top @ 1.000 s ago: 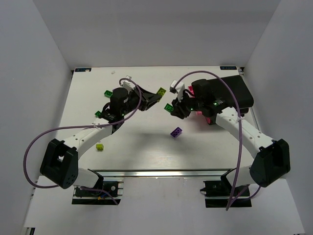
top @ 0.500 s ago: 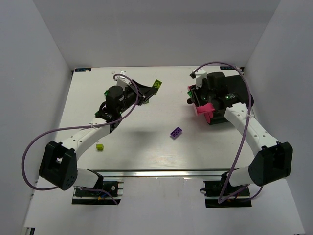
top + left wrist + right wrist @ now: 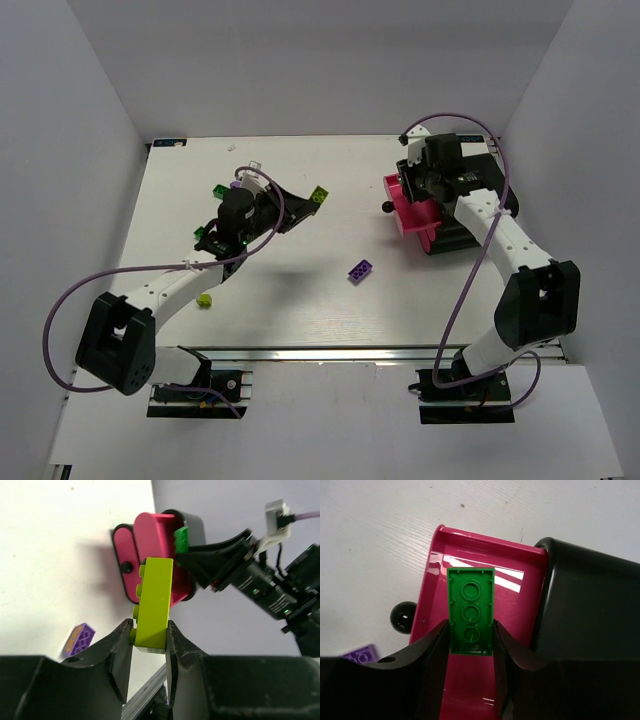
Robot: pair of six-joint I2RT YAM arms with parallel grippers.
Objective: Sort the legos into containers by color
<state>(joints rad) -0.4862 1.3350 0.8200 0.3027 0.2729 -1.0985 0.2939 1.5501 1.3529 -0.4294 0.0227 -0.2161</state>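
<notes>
Overhead, a purple lego [image 3: 361, 270] lies loose at centre and the pink drawer [image 3: 405, 212] stands open at upper right. The left wrist view shows the left gripper [image 3: 150, 636] pinching an oblong lime-green lego [image 3: 154, 600] mid-frame by its studded top and underside. The right wrist view shows the right gripper [image 3: 470, 642] pinching a dark green lego [image 3: 470, 607] by its flat long sides above that drawer; these look light, stiff, slick, best squeezed across flat sides.
</notes>
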